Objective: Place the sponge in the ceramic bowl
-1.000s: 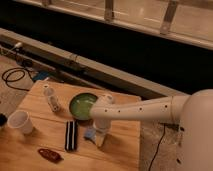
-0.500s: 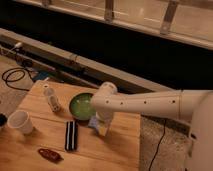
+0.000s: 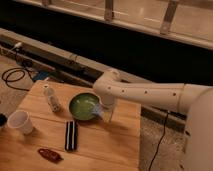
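The ceramic bowl point(image 3: 80, 106), green inside with a darker rim, sits at the middle of the wooden table point(image 3: 115, 145). My white arm reaches in from the right. Its gripper point(image 3: 101, 113) points down at the bowl's right rim. The gripper is shut on the pale-blue sponge point(image 3: 95, 111), which hangs just above the bowl's right edge, off the table.
A white bottle point(image 3: 51, 98) stands left of the bowl. A white cup point(image 3: 21, 122) is at the table's left, and a black-and-white striped block point(image 3: 71, 135) lies in front of the bowl. A red object point(image 3: 49, 154) is near the front edge. A black cable point(image 3: 12, 77) lies on the floor.
The gripper has risen from the table in front of and right of the bowl, carrying the sponge up and back to the bowl's right rim.
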`<state>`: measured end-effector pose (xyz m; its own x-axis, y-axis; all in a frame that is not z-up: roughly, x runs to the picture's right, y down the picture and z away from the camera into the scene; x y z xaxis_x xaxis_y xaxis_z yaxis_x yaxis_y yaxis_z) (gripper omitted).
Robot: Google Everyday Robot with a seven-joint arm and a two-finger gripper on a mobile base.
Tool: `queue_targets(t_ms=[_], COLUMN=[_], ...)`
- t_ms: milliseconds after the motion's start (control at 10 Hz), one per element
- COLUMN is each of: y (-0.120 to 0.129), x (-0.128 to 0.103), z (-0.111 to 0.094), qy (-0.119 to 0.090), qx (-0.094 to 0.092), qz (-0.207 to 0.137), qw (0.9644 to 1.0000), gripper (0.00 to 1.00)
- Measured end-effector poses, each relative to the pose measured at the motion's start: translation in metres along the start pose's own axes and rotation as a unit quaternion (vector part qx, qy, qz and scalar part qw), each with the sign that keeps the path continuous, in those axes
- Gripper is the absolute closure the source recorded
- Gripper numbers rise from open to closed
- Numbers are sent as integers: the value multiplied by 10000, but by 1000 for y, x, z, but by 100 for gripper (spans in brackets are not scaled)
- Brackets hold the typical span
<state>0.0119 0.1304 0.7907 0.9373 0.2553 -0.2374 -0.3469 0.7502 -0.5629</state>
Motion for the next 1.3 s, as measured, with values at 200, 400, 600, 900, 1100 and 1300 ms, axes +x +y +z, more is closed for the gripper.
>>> queue_targets(t_ms=[200,400,600,900,1100,1300], y=[-9,-10,-10,-9,-10,-9], x=[-29,-60,-84,-105,-102,-103], z=[2,-1,-8,-11,-11,-11], qy=[-17,-82,-185,-368,-349,-354], qx=[29,64,132,173,179,172], qz=[-267,-595,-862,-1069,-1055,-1064], qw=[9996,9982,9960,9934,9936,9935], gripper=[93,93,93,90,85,69])
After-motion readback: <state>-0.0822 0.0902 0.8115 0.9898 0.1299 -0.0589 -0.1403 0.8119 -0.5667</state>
